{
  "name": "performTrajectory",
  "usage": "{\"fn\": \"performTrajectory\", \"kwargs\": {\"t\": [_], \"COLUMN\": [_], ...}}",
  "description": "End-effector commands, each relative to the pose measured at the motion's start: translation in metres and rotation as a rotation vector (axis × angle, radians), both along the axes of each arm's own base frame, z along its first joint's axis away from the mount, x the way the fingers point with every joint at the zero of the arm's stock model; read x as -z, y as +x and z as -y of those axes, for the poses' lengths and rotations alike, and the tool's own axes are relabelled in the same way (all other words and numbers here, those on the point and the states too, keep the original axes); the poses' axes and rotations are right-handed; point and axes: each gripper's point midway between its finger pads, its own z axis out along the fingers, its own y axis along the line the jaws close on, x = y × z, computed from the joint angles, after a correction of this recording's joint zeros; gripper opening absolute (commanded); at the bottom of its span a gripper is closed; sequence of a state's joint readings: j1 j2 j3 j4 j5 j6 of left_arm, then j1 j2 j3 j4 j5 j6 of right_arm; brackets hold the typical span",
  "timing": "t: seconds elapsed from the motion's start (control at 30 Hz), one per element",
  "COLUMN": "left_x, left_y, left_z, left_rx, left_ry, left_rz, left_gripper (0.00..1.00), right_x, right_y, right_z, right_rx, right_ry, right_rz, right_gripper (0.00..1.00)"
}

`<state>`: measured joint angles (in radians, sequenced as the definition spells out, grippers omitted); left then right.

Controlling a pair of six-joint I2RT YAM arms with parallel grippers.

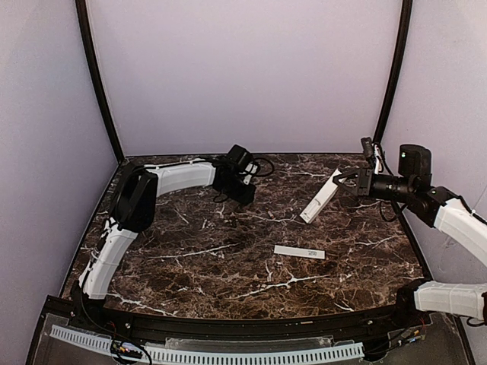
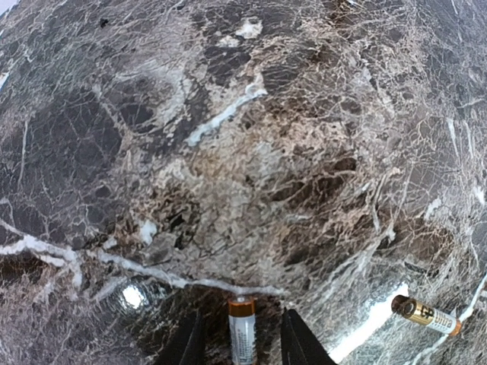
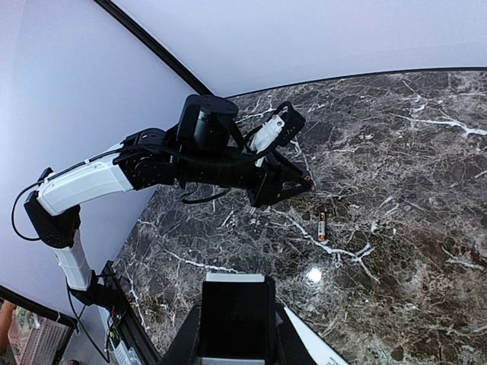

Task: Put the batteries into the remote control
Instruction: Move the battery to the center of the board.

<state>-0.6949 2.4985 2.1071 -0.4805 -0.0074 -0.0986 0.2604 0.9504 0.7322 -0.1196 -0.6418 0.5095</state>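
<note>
My left gripper (image 2: 243, 342) is low over the marble at the back, open, its jaws on either side of one battery (image 2: 242, 331) with a gap showing on each side. That battery points away from the camera, orange tip forward. A second battery (image 2: 426, 315) lies loose on the table to the right (image 3: 322, 226). Further right, my right gripper (image 1: 354, 182) is shut on the remote control (image 1: 319, 198) and holds it tilted above the table. In the right wrist view the remote's dark face (image 3: 232, 312) fills the space between the fingers.
The thin white cover strip (image 1: 299, 252) lies flat on the marble table (image 1: 228, 266), nearer the front than the remote. Lilac walls and black corner posts close in the back and sides. The left arm (image 1: 179, 176) curves along the table's left and back.
</note>
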Motion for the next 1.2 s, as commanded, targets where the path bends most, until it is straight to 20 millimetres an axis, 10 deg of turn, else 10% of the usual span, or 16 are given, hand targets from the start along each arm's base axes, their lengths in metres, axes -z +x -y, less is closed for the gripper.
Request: {"fn": "performTrajectory", "kwargs": {"t": [0.0, 0.23, 0.43, 0.9, 1.17], "left_x": [0.005, 0.006, 0.000, 0.006, 0.006], "left_y": [-0.002, -0.010, -0.034, -0.205, -0.249], "left_z": [-0.012, -0.022, -0.046, -0.086, -0.090], "left_rx": [-0.026, -0.032, -0.052, -0.021, -0.056], "left_ry": [0.048, 0.094, 0.138, 0.147, 0.094], "left_rz": [-0.037, -0.063, -0.104, -0.342, -0.406], "left_gripper": [0.29, 0.02, 0.00, 0.00, 0.12], "right_x": [-0.004, -0.001, 0.004, 0.017, 0.025], "right_y": [0.001, 0.000, 0.002, -0.006, -0.009], "right_z": [-0.002, -0.006, -0.011, -0.024, -0.028], "right_rx": [-0.024, -0.051, -0.080, -0.188, -0.212], "right_ry": [0.012, 0.021, 0.042, 0.071, 0.068], "right_rz": [0.034, 0.028, 0.009, -0.040, -0.070], "right_gripper": [0.00, 0.00, 0.00, 0.00, 0.00]}}
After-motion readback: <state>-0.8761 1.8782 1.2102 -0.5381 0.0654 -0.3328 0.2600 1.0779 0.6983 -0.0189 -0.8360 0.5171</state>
